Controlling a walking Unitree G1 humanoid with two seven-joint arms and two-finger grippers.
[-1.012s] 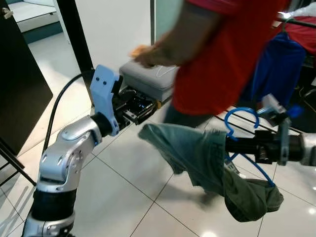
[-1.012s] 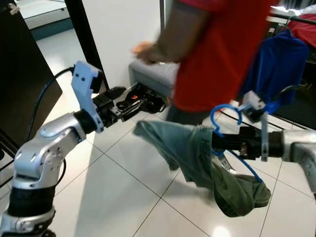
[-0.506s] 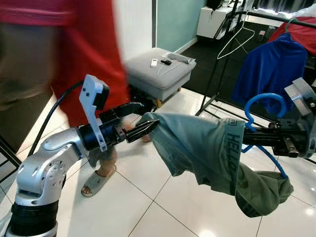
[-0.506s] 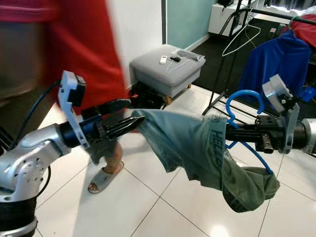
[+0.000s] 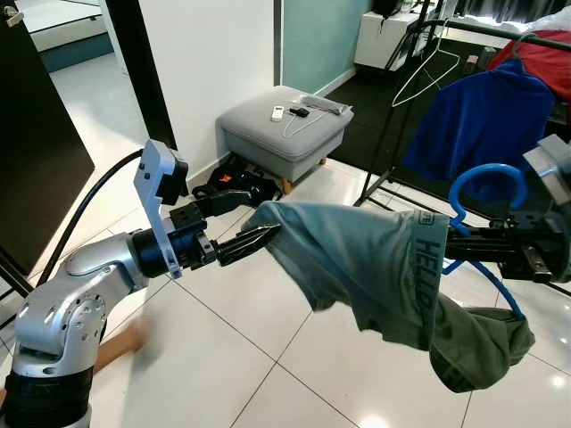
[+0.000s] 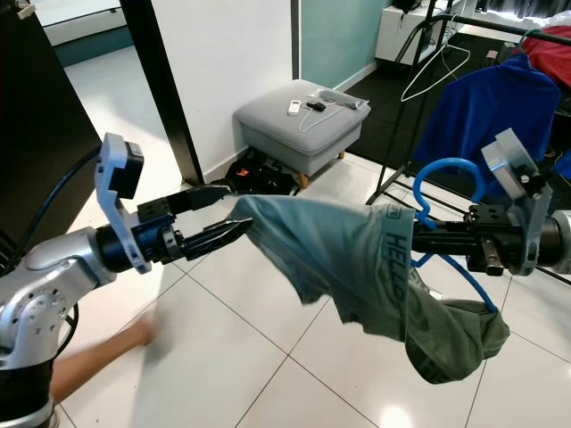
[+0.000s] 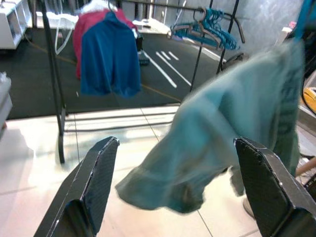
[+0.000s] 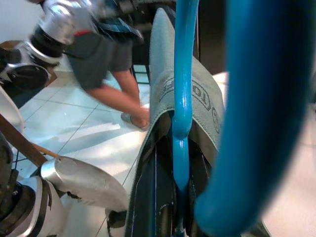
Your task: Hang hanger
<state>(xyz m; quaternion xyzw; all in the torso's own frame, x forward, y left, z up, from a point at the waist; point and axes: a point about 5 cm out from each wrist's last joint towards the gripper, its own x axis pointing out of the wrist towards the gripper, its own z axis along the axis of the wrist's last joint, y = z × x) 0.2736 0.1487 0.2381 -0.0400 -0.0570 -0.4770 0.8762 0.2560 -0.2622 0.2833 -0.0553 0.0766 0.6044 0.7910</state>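
Here glossy white floor tiles [image 5: 268, 357] meet a dark carpet [image 5: 375, 116]

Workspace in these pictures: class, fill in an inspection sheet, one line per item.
Surface: glossy white tiled floor.
Job's things: blue hanger carrying a grey-green garment; clothes rail behind.
Clutter: grey footstool with small gadgets on top.
Grippers: right gripper shut on the hanger; left gripper open at the garment's free end.
Cables: black cable on the left arm.
Surroundings: blue shirt hanging; a person's foot.
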